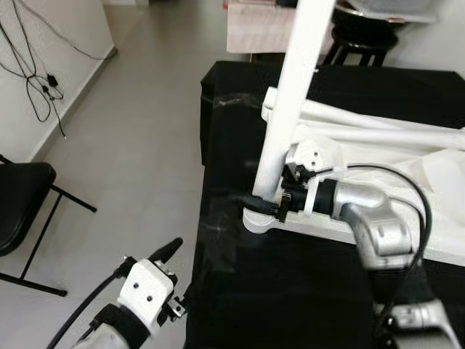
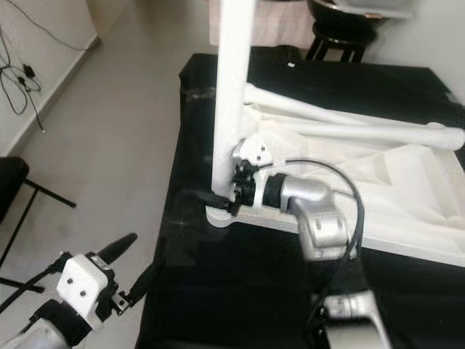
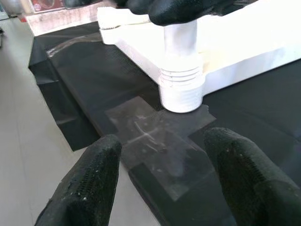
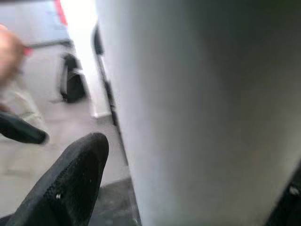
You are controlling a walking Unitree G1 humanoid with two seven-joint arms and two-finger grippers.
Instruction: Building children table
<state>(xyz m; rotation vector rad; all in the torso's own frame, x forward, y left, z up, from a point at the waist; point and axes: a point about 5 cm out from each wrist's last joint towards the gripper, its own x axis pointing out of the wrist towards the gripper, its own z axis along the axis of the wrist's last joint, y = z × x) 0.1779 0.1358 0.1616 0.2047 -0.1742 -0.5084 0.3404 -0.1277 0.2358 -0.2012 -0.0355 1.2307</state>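
Leg going into the corner socket, and it's leaning!
Right gripper point(image 1: 278, 198) clamps the white leg point(image 1: 290, 102) low; left gripper point(image 3: 160, 174) gapes empty. A slip could tip it out of the tabletop point(image 1: 436, 182).

A tabletop point(image 1: 378, 218) is lying on a covered surface point(image 1: 290, 291), one leg point(image 1: 290, 87) standing at its left corner, two more legs point(image 1: 378, 123) lying behind; a chair point(image 1: 22, 203) is sitting far left.

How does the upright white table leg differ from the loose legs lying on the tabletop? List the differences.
The upright leg stands in the corner socket of the upturned tabletop; the loose legs lie flat across it. The right gripper clasps the upright leg near its base; the loose legs lie untouched. All are plain white tubes.
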